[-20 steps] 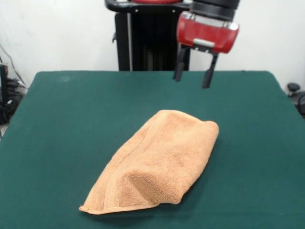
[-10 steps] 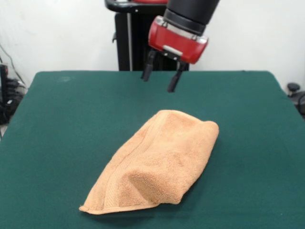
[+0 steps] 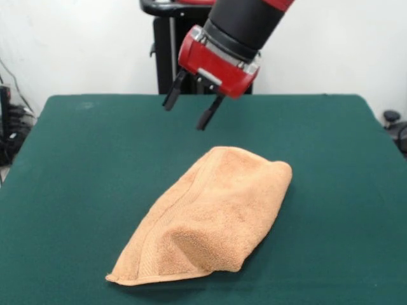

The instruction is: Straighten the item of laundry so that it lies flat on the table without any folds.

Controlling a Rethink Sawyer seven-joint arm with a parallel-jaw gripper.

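Observation:
The item of laundry (image 3: 213,216), a light orange-tan terry towel, lies folded over itself in a long bundle that runs from the lower left to the upper right of the table (image 3: 76,165). A woven band stripe runs along its left edge. My gripper (image 3: 188,110) hangs in the air above the table, behind and to the left of the towel's far end, tilted to the left. It is open, with nothing between its two dark fingers, and it does not touch the towel.
The dark green table stretches well beyond the towel on every side. A black pedestal (image 3: 178,51) stands behind the far edge. Dark cables and gear (image 3: 9,133) sit off the left edge, and a small dark object (image 3: 391,117) off the right edge.
The gripper has moved to the left and a little lower, tilting further to the left. The towel has not moved.

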